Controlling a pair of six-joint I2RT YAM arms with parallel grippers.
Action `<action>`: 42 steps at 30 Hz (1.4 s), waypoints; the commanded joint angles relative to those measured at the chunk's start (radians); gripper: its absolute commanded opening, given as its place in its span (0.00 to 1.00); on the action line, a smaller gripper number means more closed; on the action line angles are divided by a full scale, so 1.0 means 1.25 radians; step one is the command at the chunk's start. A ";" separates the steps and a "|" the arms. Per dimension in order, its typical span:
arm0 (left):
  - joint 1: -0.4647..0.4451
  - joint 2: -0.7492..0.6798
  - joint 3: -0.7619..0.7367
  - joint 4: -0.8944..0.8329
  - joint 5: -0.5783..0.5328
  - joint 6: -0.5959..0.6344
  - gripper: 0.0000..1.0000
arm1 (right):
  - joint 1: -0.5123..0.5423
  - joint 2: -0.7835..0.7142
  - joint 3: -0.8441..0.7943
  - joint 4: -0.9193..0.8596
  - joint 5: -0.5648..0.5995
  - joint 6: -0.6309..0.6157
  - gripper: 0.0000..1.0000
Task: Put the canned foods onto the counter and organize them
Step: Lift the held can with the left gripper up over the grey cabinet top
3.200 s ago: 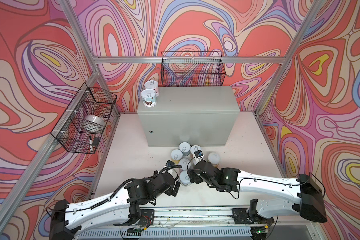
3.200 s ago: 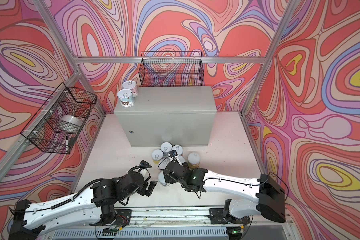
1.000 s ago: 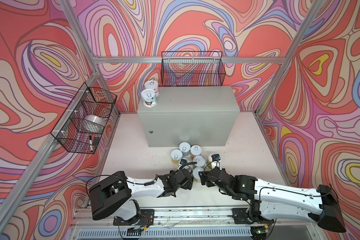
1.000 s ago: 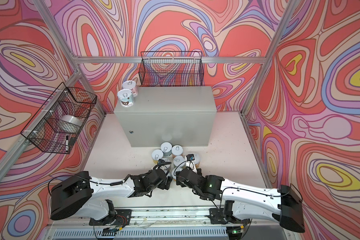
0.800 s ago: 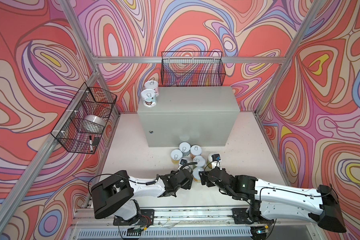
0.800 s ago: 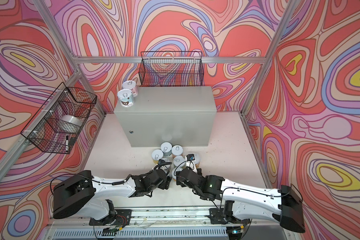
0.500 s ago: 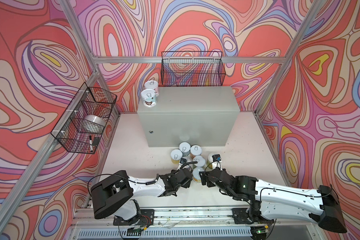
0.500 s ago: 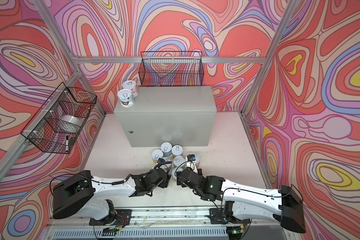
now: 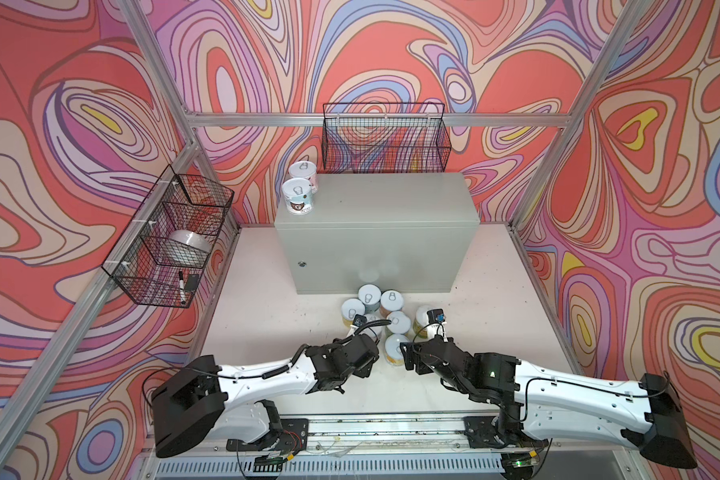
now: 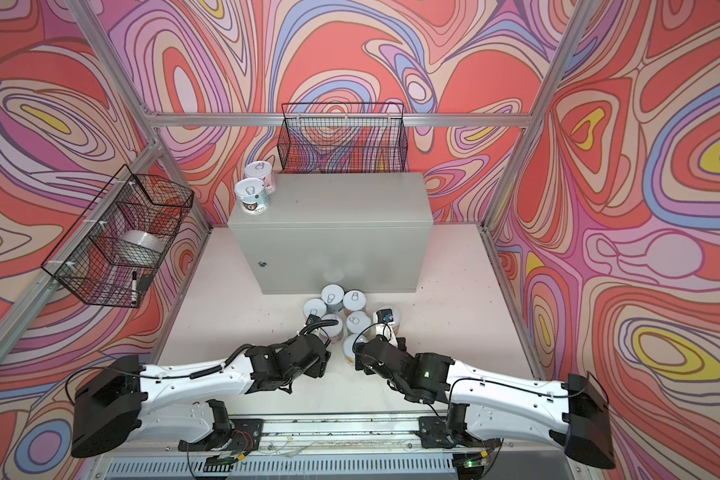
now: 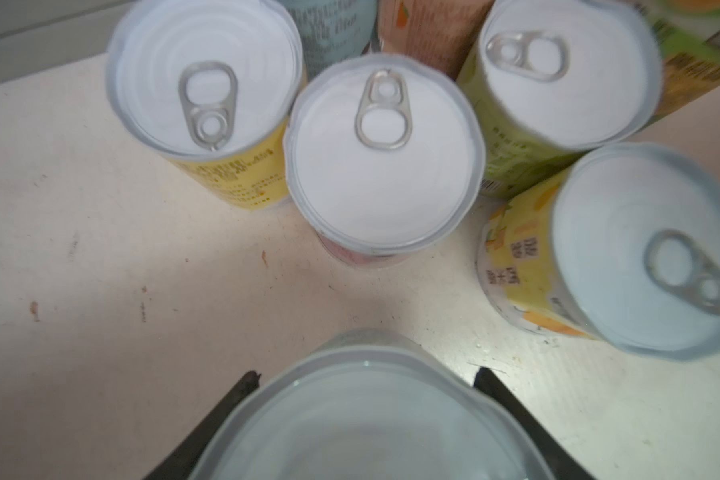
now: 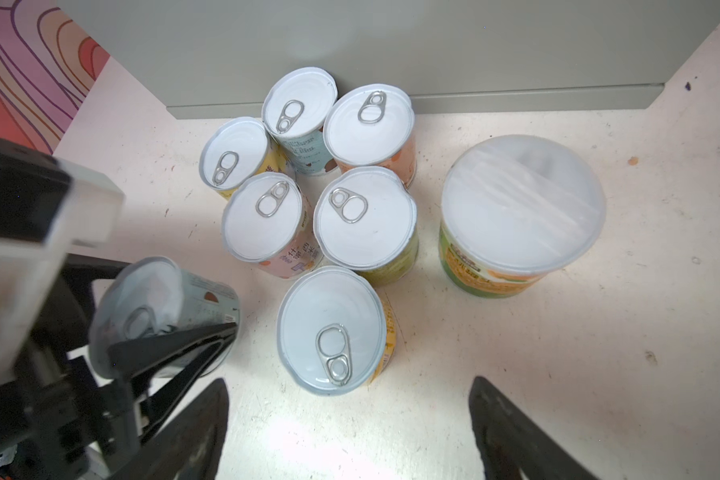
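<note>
Looking at your left gripper (image 11: 366, 376), you have its jaws closed on a grey-label can (image 12: 163, 307), which is tilted and sits just beside the pink can (image 12: 267, 224). Your right gripper (image 12: 350, 384) is spread wide and empty, with the yellow can (image 12: 333, 328) just ahead of its fingertips. Chinese characters run down the pink can, too soft to read. The capped green-orange can (image 12: 520, 216) stands apart, near the front of the counter (image 9: 375, 216). On the counter's back left corner you have two cans (image 9: 297, 196). The side basket (image 9: 142, 286) holds a tape roll (image 9: 188, 245) and a marker (image 9: 181, 282).
</note>
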 commanded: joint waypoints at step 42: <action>0.155 0.065 0.949 -0.541 -0.063 0.343 0.00 | 0.005 -0.006 0.066 -0.017 0.038 -0.056 0.93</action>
